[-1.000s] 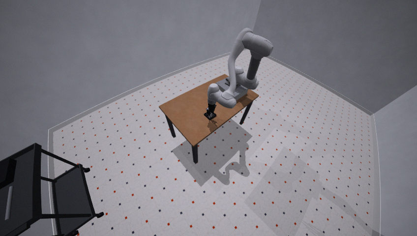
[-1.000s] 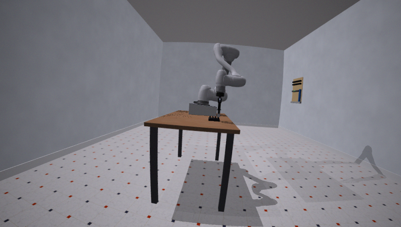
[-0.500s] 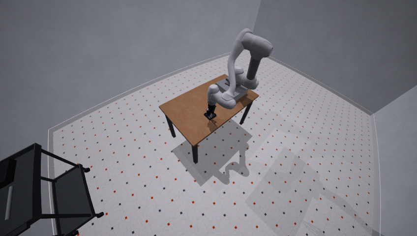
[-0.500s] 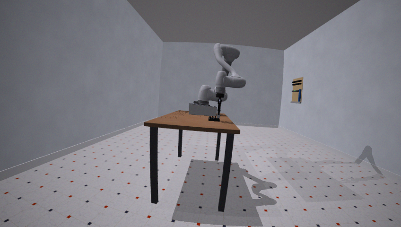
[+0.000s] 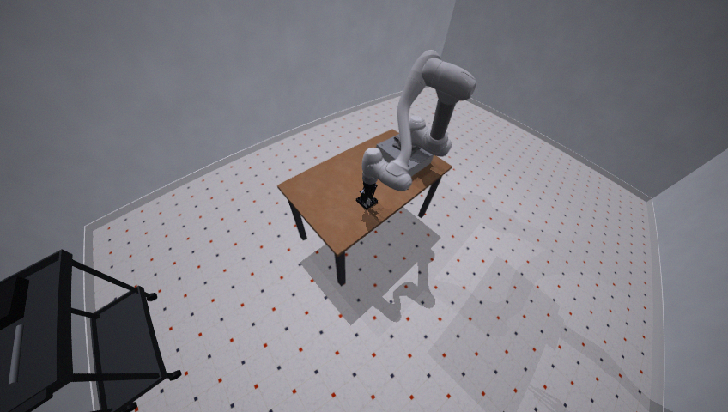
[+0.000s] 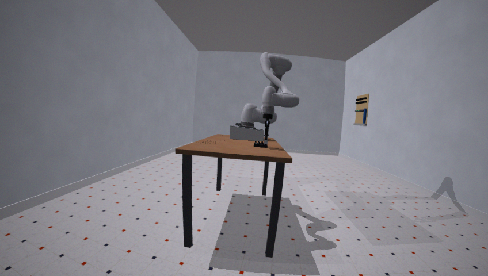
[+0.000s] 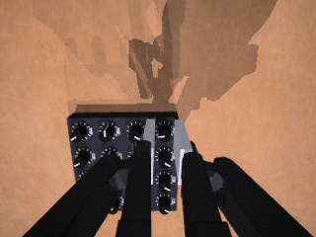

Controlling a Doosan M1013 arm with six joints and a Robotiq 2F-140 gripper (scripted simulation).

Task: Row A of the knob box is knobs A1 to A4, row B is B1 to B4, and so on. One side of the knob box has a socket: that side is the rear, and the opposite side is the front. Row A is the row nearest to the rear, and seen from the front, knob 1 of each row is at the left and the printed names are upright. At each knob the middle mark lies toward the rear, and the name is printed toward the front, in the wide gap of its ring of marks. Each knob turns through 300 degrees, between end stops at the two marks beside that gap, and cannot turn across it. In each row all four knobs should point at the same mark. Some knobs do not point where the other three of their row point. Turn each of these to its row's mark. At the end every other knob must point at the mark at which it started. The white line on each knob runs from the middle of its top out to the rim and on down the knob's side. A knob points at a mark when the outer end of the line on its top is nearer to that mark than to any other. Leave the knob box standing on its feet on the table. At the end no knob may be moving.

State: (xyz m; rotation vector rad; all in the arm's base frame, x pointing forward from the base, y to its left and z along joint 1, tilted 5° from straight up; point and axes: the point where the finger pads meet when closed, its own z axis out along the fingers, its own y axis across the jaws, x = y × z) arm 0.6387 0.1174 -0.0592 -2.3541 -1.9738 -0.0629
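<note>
brown wooden table (image 5: 326, 189) (image 6: 218, 150) (image 7: 276, 148), dark knob box (image 5: 359, 201) (image 6: 259, 145) (image 7: 94, 143) standing on its top

The gripper (image 5: 367, 202) (image 6: 266, 145) (image 7: 164, 133) has come down slightly since a second ago, and its fingertips now reach lower beside the raised knobs of the knob box (image 5: 360, 202) (image 6: 259, 145) (image 7: 95, 144). The arm's wrist (image 5: 368, 176) (image 6: 267, 110) has dropped a little with it.
</note>
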